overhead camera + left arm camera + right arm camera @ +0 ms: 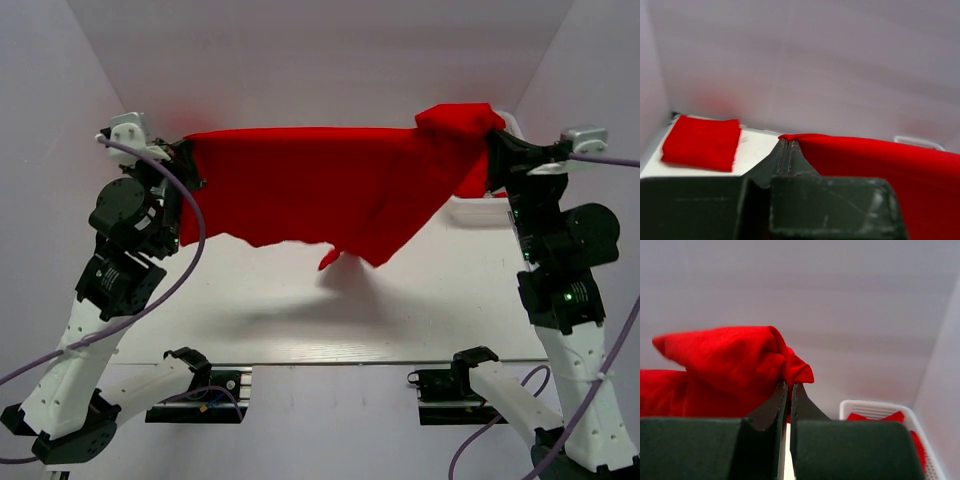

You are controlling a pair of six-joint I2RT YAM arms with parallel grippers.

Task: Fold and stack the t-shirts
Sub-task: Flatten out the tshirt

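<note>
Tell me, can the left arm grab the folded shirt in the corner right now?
Probably not. The left pincer is shut on the spread shirt, shared with the right pincer. The folded shirt lies uncovered, but letting go comes first.

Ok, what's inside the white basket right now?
Red fabric shows over the basket rim in the right wrist view. The right gripper covers the rest, so how much lies inside cannot be told.

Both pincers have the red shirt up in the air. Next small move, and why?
Probably lower both arms together to lay the shirt flat on the table. The left pincer and right pincer each pinch its upper edge, and the cloth hangs stretched between them above the surface.
</note>
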